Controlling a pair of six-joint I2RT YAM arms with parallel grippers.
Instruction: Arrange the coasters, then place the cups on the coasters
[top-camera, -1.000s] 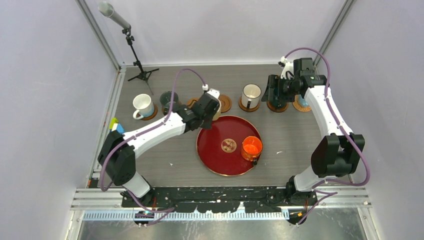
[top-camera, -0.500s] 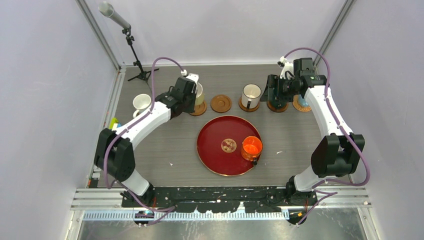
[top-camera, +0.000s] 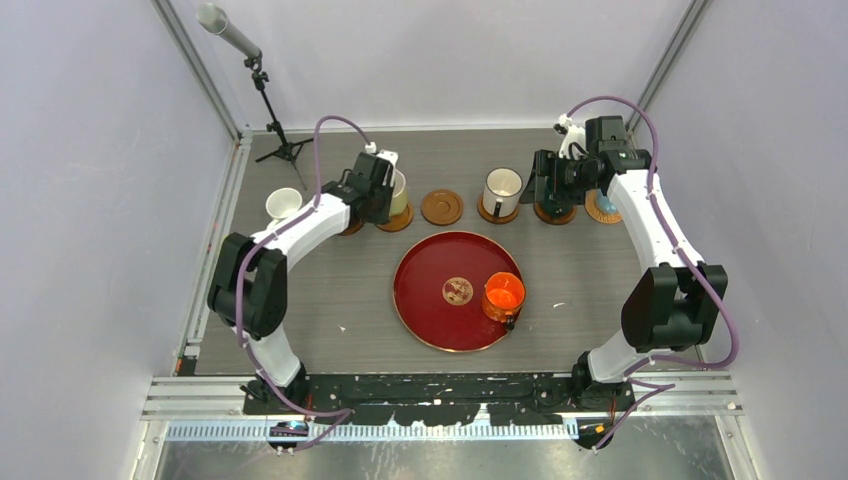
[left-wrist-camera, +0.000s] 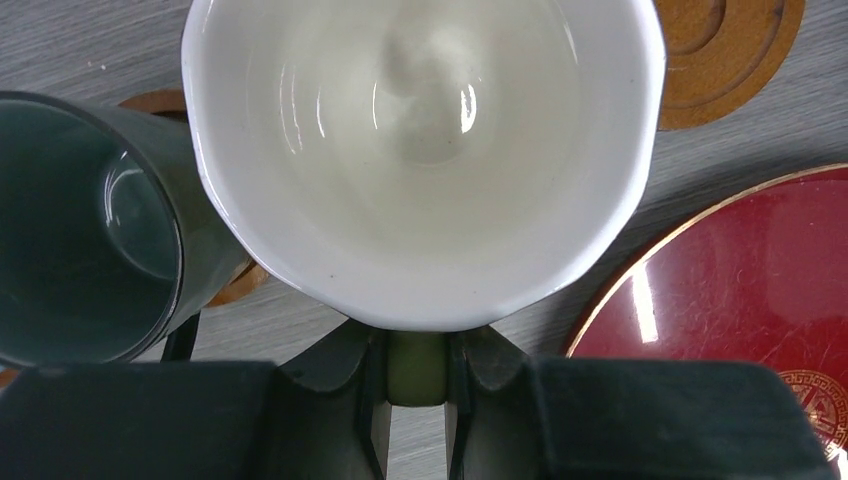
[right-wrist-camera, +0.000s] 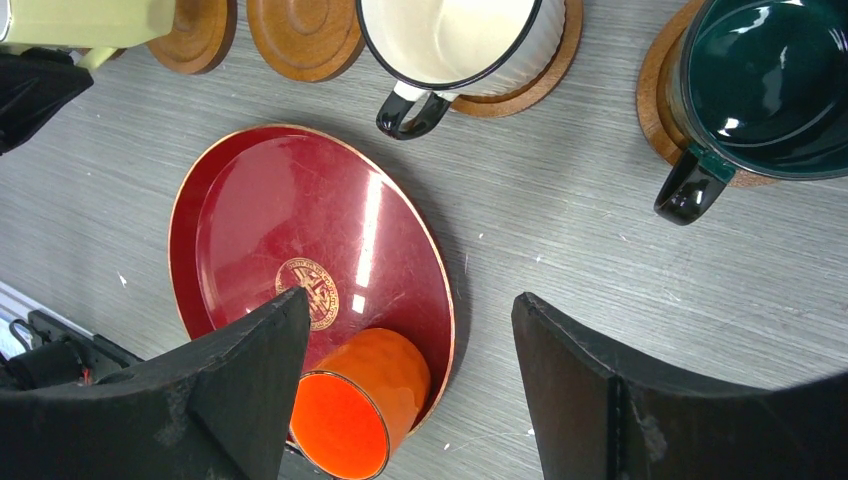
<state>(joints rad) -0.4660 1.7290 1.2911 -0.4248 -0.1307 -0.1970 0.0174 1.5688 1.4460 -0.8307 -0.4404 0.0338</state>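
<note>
My left gripper (top-camera: 388, 190) is shut on the handle (left-wrist-camera: 417, 365) of the pale yellow cup (left-wrist-camera: 420, 150), which is over a coaster (top-camera: 397, 220) in the back row; I cannot tell whether they touch. The dark grey-green cup (left-wrist-camera: 80, 240) stands close on its left. An empty coaster (top-camera: 441, 207) lies on its right. My right gripper (right-wrist-camera: 410, 300) hangs open and holds nothing, above the dark teal cup (right-wrist-camera: 770, 80) on its coaster (right-wrist-camera: 655, 110). The orange cup (top-camera: 503, 296) stands on the red tray (top-camera: 430, 290).
A white cup (top-camera: 283, 205) stands at the row's left end. A cream cup with a black rim (top-camera: 502, 190) and a light blue cup (top-camera: 605, 205) stand on coasters to the right. A microphone stand (top-camera: 275, 140) is at the back left.
My left arm has swung from the tray's rim to the back left, carrying the pale yellow cup over its coaster. The right arm has stayed still.
</note>
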